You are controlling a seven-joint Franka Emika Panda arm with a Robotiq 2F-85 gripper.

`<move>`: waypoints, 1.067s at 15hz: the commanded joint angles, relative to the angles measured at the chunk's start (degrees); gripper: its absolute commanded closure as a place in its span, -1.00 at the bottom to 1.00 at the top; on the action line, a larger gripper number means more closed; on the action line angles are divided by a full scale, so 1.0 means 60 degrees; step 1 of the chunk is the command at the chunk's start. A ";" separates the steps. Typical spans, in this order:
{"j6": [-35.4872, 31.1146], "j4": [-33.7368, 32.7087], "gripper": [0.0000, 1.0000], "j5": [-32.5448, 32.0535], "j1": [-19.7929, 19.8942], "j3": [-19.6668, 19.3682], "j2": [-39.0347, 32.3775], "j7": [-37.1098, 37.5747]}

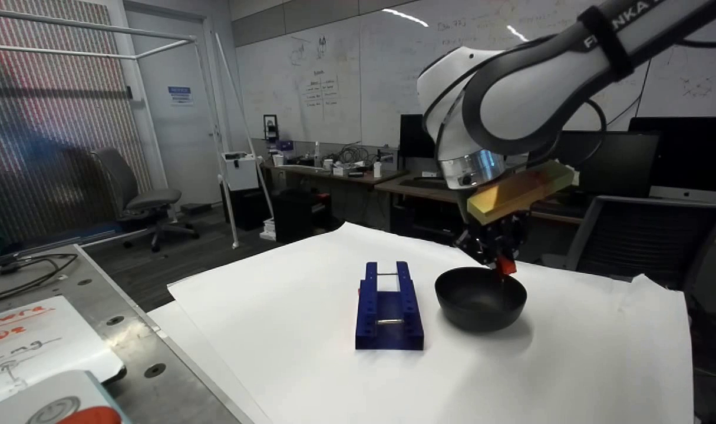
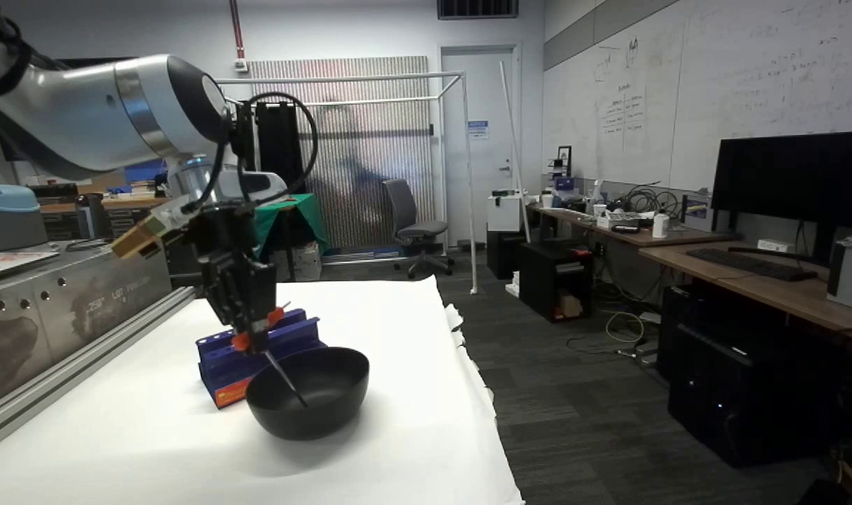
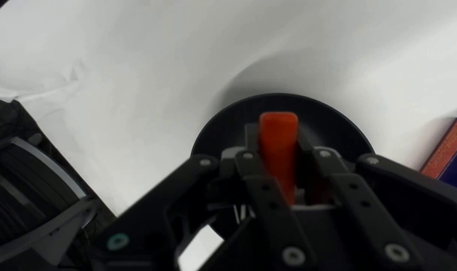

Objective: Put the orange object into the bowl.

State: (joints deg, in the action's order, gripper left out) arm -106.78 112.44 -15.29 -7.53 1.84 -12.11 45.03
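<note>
The black, two-fingered claw (image 3: 278, 140) is closed on the slim, orange-red, stick-like piece (image 3: 280, 150), which is held above the white surface (image 2: 411, 365), near the rim of the round, matte black bowl (image 1: 478, 318). The piece is judged light, stiff and smooth, hard to crush but apt to swivel; it is best gripped at its middle. In an exterior view that middle is hidden by the claw, and a thin grey rod (image 2: 286, 379) is seen slanting against the bowl's interior; whether it belongs to the piece, or touches the bowl, cannot be told.
</note>
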 commanded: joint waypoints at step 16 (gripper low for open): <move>-0.1728 0.0335 -0.99 0.0826 0.0017 -0.0176 -0.1016 0.0208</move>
State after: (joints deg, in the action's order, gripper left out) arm -115.51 112.97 -12.62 -7.47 1.01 -21.34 48.15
